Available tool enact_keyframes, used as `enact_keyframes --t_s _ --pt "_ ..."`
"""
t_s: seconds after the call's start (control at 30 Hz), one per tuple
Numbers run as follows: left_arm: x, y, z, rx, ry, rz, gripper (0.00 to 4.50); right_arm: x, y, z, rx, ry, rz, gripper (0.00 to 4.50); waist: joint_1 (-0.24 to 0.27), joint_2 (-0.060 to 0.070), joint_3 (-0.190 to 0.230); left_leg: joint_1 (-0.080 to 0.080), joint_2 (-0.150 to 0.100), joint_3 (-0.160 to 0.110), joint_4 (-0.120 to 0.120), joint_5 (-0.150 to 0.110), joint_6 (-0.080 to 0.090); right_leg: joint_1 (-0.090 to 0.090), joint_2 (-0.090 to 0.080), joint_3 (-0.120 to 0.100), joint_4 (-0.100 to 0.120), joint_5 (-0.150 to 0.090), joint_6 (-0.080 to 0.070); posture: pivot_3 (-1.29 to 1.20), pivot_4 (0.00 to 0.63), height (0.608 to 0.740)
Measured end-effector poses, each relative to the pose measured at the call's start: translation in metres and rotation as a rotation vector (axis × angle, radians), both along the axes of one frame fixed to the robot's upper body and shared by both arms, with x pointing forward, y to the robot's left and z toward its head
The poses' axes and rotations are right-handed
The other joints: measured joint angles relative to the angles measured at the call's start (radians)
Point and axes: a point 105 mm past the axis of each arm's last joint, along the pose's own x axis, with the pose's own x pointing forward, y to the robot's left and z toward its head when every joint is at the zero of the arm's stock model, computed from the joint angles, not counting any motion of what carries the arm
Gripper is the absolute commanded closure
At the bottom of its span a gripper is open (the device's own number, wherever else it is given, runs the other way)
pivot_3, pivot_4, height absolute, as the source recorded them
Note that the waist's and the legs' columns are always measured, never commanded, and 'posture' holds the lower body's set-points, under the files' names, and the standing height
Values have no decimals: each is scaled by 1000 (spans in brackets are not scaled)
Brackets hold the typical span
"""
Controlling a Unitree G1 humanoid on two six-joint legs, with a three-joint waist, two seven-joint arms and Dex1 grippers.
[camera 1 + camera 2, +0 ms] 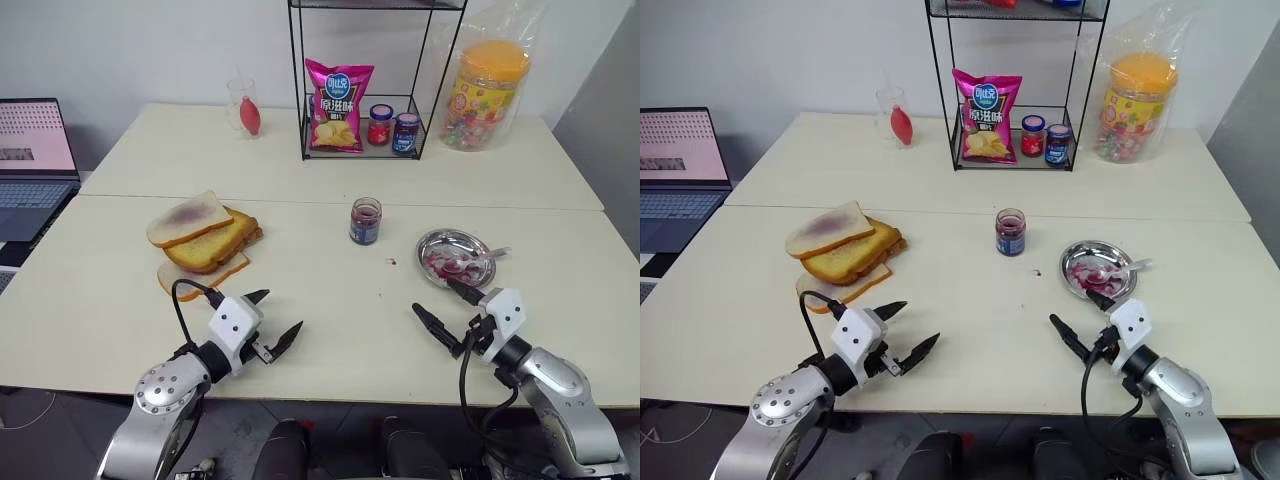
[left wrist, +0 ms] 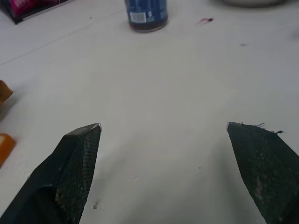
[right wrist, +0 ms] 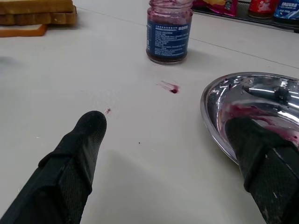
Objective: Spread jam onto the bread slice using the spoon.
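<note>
Spoon (image 1: 1122, 270): lies in the steel dish (image 1: 1080, 252) on the counter (image 1: 970, 300), handle pointing right past the rim. Right wrist view adds a jam spot (image 3: 173, 89) beside the jam (image 3: 169, 32). Left gripper (image 1: 270, 318), right gripper (image 1: 448, 308): both released, empty.

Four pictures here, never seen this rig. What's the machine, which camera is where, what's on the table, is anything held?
It is a humanoid robot with two arms, each ending in a two-fingered black pincer. Two pictures come from its head, looking down over the arms; the other two from cameras on each wrist, looking along the fingers.

On the pale table: a stack of toast topped by the white bread slice with a purple smear, a small open glass jar of dark jam, and a round steel dish smeared with jam, the slim silver spoon lying in it. A wire rack at the back holds a pink chip bag.

The left pincer and right pincer both stand open, holding nothing.
</note>
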Motion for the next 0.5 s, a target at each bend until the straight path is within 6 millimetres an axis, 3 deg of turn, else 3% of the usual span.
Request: enact_keyframes --t_s 0.13,0.27,0.37,0.5 --pt "6 4 12 -30 -80 59 0 0 4 2 -12 -6 28 28 0 0 0 0 0 0 0 0 0 0 0 0 0 0 0 0 150 740" --pt "26 20 43 -149 -205 223 0 6 12 18 -8 -57 57 28 1 0 0 0 0 0 1 0 0 0 0 -1 1 1 1 0 150 740" --pt "48 56 69 -280 -263 439 0 13 23 32 3 -83 97 28 0 0 0 0 0 -2 2 0 0 0 2 -1 1 2 4 0 150 740" --pt "70 111 84 -450 -233 705 0 25 46 57 -7 -103 172 28 -5 0 0 0 0 -1 2 0 0 0 2 -1 1 6 10 0 150 740"
